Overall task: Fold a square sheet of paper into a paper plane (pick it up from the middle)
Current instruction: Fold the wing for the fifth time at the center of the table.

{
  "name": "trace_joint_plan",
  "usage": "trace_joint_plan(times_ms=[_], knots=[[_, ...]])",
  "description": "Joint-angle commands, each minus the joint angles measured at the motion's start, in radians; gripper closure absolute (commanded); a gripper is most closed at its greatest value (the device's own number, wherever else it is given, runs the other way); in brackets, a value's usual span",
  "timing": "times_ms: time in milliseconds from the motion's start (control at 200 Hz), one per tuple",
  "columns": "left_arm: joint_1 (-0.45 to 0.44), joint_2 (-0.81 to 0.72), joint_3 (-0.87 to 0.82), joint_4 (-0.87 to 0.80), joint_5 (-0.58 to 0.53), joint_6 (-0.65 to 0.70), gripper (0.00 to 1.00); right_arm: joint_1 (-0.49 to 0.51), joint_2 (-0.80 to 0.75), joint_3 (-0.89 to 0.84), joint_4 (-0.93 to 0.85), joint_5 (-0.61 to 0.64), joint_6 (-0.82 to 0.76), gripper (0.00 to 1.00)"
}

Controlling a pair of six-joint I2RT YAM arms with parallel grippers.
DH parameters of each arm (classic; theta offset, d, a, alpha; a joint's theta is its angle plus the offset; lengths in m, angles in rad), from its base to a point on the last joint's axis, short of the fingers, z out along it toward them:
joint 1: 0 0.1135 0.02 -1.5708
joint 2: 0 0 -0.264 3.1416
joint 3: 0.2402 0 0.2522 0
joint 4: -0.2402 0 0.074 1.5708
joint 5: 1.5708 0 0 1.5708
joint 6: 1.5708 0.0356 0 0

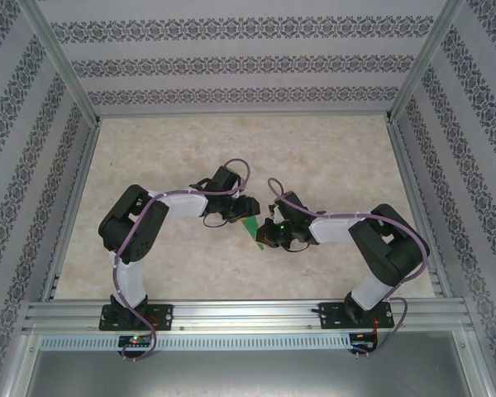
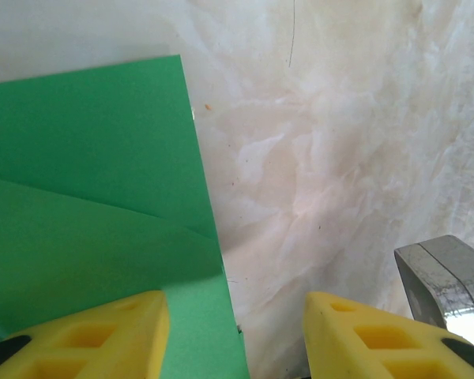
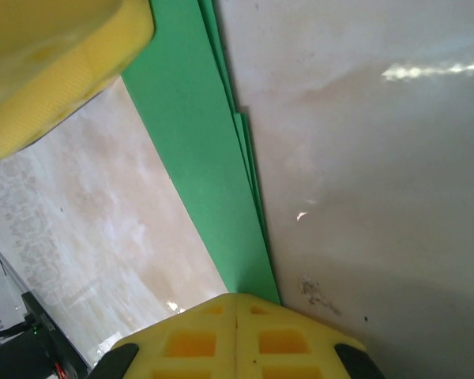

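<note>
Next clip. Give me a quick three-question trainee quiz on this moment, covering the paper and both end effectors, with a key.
1. True or false: the left end effector has its fingers pressed together.
2. What is the right end effector clamped on? A) the green paper B) a pen C) nothing
3. Fill in: in the left wrist view, the green paper shows a diagonal ____ running across it.
Key: 1 false, its fingers stand apart, one of them over the paper. 2 C, the shut fingers only press on the paper's layered edge. 3 crease.
</note>
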Motion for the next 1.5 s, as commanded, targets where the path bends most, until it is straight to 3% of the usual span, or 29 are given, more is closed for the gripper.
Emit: trace_joint_plan(times_ms=[0, 560, 869, 1114, 1339, 1494], knots=[[0.006, 0.051, -0.016, -0.083, -0.084, 0.016, 0.49, 0.011, 0.007, -0.056, -0.177, -0.038, -0.034, 0.94], [0.005, 0.051, -0.02, -0.088, -0.075, 0.022, 0.49, 0.023, -0.064, -0.133, -0.19, -0.029, -0.018, 0.94], [0.0, 0.06, -0.015, -0.084, -0.064, 0.028, 0.49, 0.011, -0.171, -0.003, -0.134, -0.017, 0.026, 0.94], [-0.002, 0.061, -0.014, -0.081, -0.059, 0.025, 0.49, 0.0, -0.059, 0.103, -0.034, -0.017, 0.065, 0.93], [-0.002, 0.052, -0.02, -0.073, -0.06, 0.02, 0.49, -0.01, 0.047, 0.018, 0.1, 0.059, 0.123, 0.95], [-0.003, 0.036, -0.025, -0.056, -0.054, 0.022, 0.49, -0.025, 0.083, -0.06, 0.111, 0.037, 0.116, 0.95]])
